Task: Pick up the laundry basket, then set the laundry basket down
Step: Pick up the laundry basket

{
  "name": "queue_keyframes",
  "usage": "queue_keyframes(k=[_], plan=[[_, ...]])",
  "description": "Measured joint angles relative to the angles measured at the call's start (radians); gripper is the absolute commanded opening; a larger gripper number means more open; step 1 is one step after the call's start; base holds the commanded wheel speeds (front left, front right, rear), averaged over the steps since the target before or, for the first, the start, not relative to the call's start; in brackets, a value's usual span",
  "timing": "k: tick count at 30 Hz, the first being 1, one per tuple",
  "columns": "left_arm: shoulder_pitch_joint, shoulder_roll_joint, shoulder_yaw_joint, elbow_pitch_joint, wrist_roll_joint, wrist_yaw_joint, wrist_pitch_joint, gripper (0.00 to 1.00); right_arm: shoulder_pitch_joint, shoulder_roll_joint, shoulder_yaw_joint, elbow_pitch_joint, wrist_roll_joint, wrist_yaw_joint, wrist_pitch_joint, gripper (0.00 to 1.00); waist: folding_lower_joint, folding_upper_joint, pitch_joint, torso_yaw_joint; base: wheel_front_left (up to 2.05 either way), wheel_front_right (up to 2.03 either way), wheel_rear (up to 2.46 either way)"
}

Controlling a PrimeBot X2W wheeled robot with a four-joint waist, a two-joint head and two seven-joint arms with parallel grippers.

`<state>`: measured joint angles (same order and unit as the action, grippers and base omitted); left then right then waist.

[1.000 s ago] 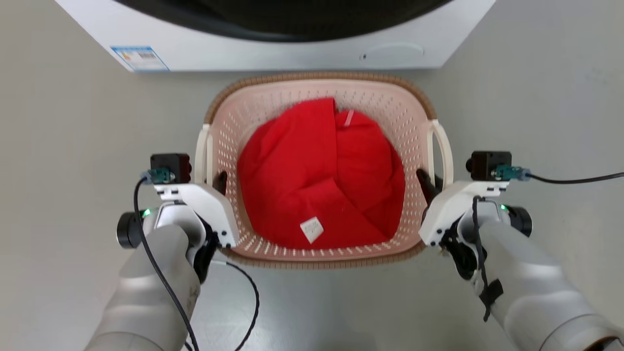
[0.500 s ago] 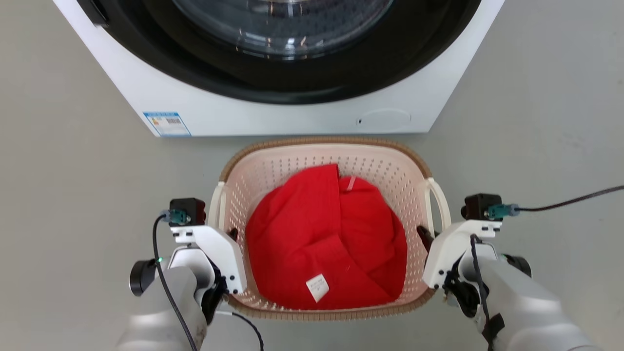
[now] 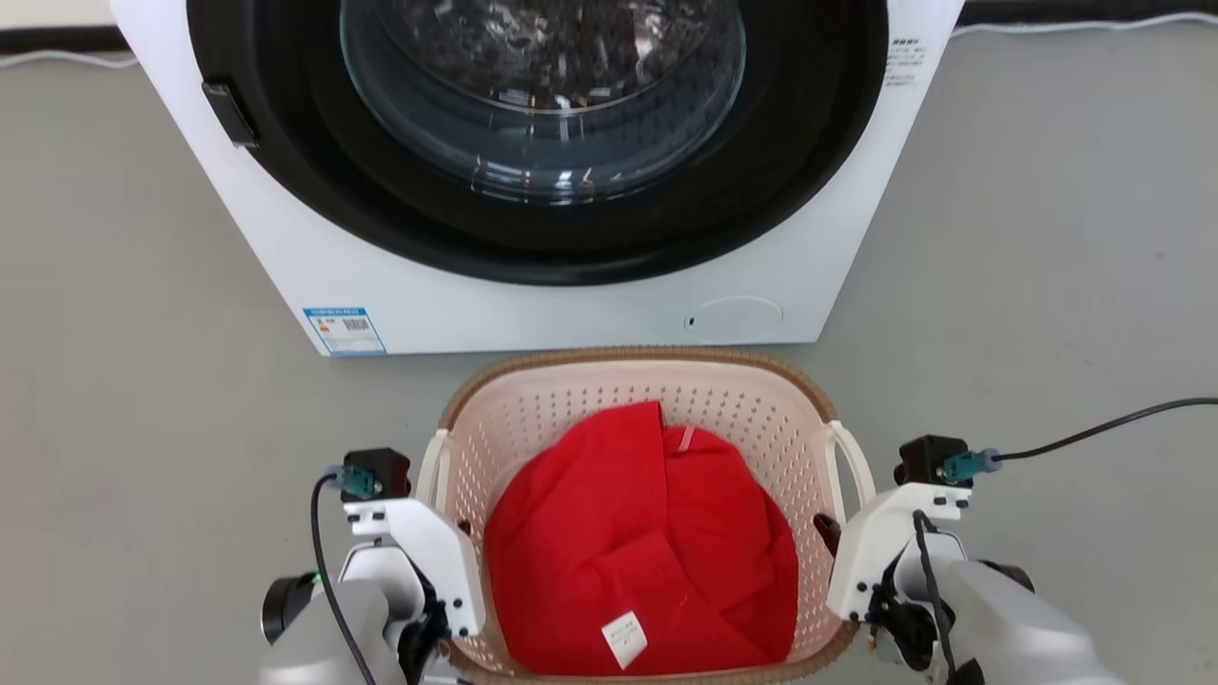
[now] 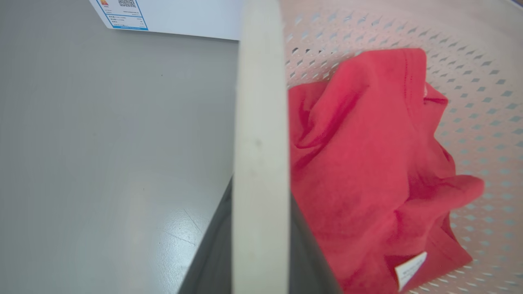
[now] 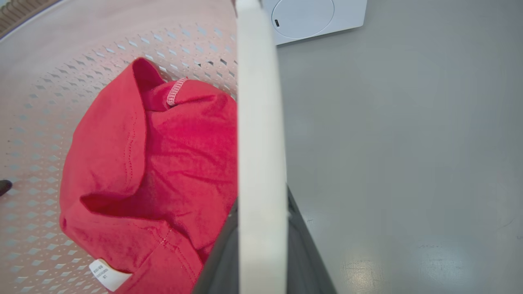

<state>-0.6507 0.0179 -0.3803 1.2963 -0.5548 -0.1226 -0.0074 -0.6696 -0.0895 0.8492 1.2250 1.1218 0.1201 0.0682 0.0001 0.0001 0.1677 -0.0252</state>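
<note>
Cream-white perforated plastic laundry basket (image 3: 628, 355), brown-rimmed, was held by both ends, long axis left-right: left jaws closed on left white loop handle (image 3: 433, 471), right jaws on right handle (image 3: 854, 459).

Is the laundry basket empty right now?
No, a crumpled red garment with a white tag lies inside the laundry basket in the head view.

The laundry basket (image 3: 657, 404): matt cream perforated plastic, brown woven-look rim (image 3: 628, 354), smooth handle (image 4: 259, 122). Inside the basket, red garment (image 3: 638, 561): soft matt cloth. Behind the basket, washing machine (image 3: 571, 309): glossy white casing, shiny glass door (image 3: 542, 86). Floor (image 3: 143, 381) around the basket: smooth grey, faint sheen.
</note>
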Motion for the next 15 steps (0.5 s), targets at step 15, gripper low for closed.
queue_keyframes(k=[15], plan=[[0.079,-0.006,-0.018,0.002,-0.033,0.004,0.044,0.00,0.070,0.005,0.020,0.014,0.031,0.000,0.036,0.00,-0.0001,0.0000,-0.119,-0.011,0.00,0.00,0.00]])
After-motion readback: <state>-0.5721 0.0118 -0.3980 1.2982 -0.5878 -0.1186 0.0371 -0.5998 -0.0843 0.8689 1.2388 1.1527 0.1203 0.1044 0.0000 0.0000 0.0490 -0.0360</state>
